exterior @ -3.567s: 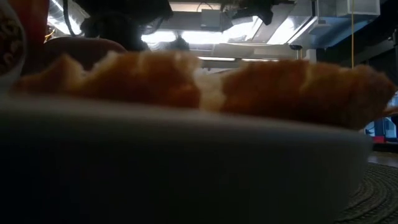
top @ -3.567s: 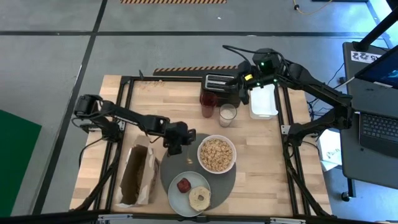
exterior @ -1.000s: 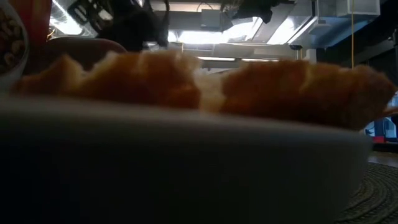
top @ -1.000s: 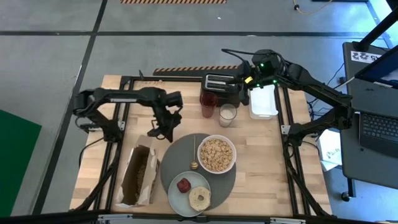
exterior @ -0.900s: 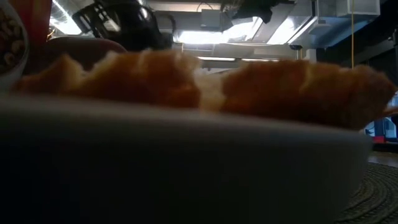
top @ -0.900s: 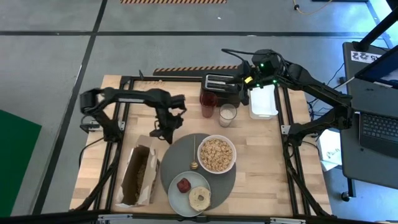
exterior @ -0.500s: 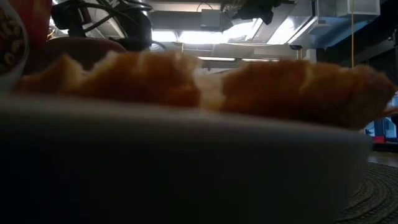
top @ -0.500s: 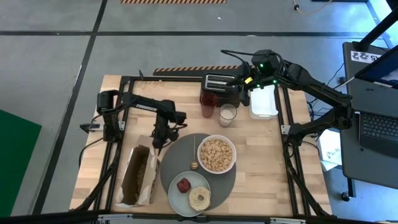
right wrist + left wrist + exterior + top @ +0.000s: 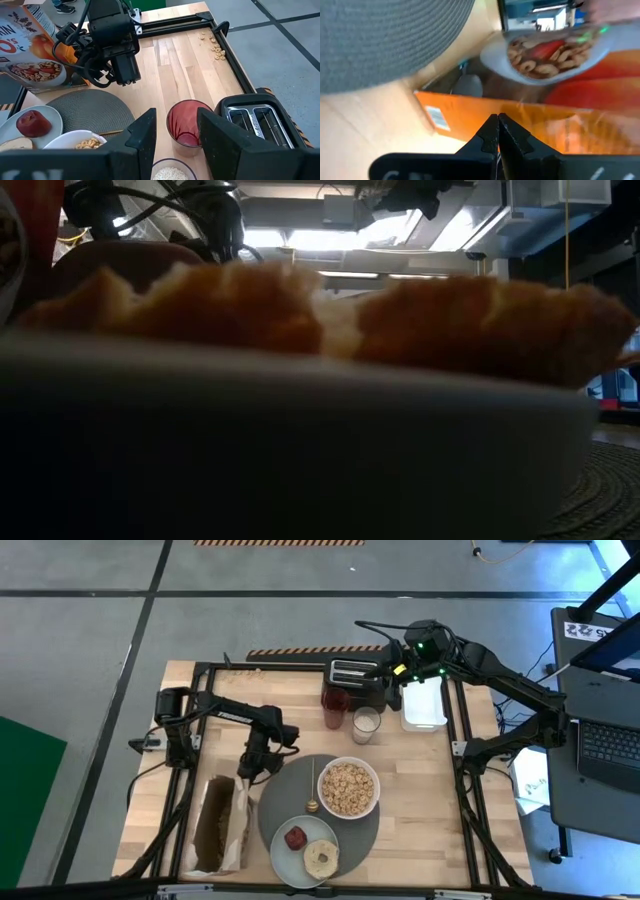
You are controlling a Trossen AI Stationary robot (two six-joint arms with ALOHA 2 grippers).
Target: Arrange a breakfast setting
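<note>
A round dark-grey placemat [image 9: 352,832] bears a white bowl [image 9: 348,787] of cereal, a pale plate [image 9: 283,860] with a bagel [image 9: 330,310] and a red fruit piece, and a spoon [image 9: 311,786] left of the bowl. My left gripper [image 9: 247,772] is shut, at the placemat's left rim, by the far top of an orange cereal box [image 9: 222,825]. My right gripper [image 9: 393,682] hangs open high over the toaster [image 9: 350,669], with nothing between its fingers [image 9: 142,132]. My left gripper has its shut fingertips [image 9: 498,131] at the cereal box's orange side [image 9: 470,117], near the box's far top corner. The fingers slant down from the far side. I cannot tell whether they press on the box or stand just short of it.
A red cup [image 9: 335,705] and a glass of white grains stand behind the bowl. A white tray [image 9: 424,705] lies at the far right, next to the toaster. Loose cereal rings [image 9: 216,47] lie at the far left corner. Bare wood shows right of the placemat.
My left gripper has come up a little and to the left, from over the placemat's far part to the cereal box, tipping and rolling as it went. The box has shifted a little toward the table's left. My right gripper has kept still.
</note>
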